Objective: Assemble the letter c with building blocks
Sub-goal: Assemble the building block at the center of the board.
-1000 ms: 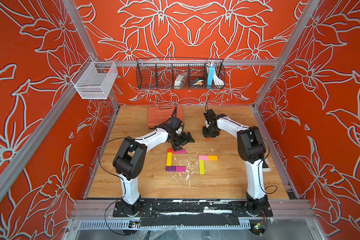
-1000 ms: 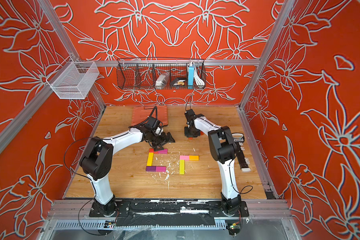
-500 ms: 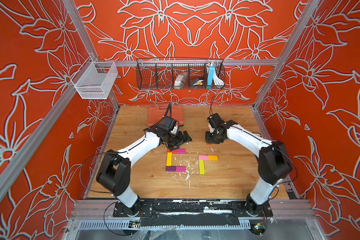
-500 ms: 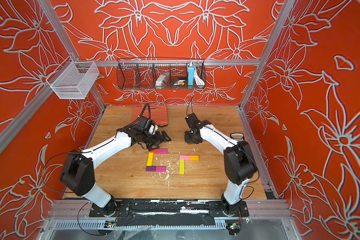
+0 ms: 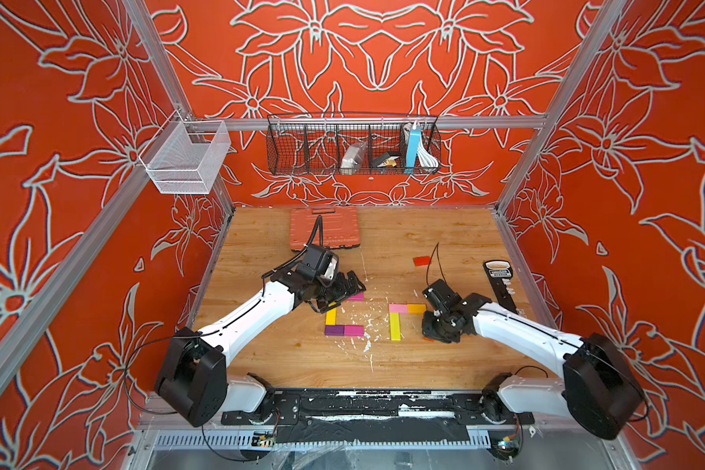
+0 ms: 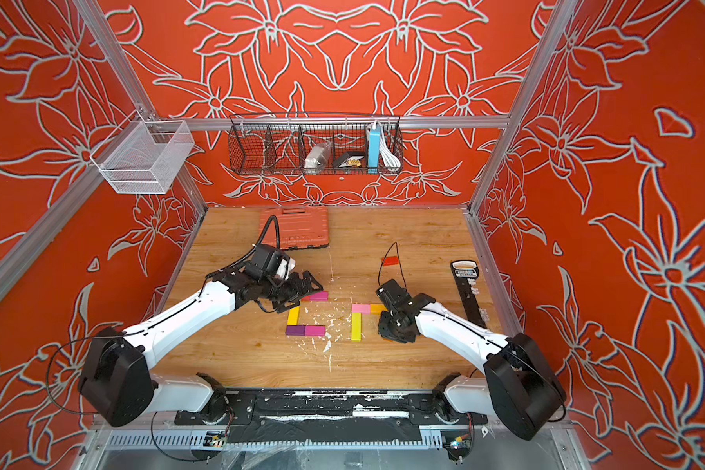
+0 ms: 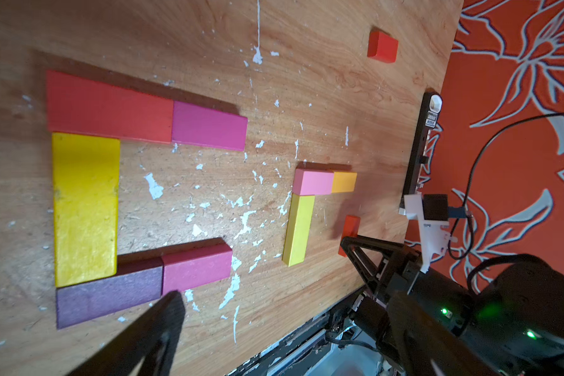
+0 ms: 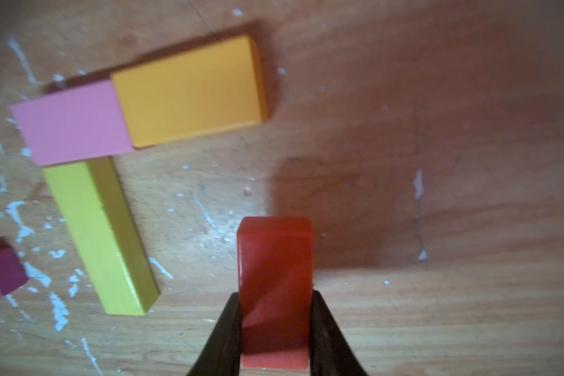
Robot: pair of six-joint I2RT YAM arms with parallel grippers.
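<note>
Right wrist view: right hand (image 8: 275, 325) pinches a red block (image 8: 275, 260), long axis roughly along the yellow block (image 8: 100, 234) beside it (pink block (image 8: 72, 123) and orange block (image 8: 189, 91) cap its other end). In a top view, lower centre: that hand sits just right of the yellow's free end; left hand (image 5: 353, 285), splayed wide and empty, is up-left, farther off.

Left arm (image 5: 253, 313), jaws wide apart; right arm (image 5: 517, 329), jaws pinched tight.
</note>
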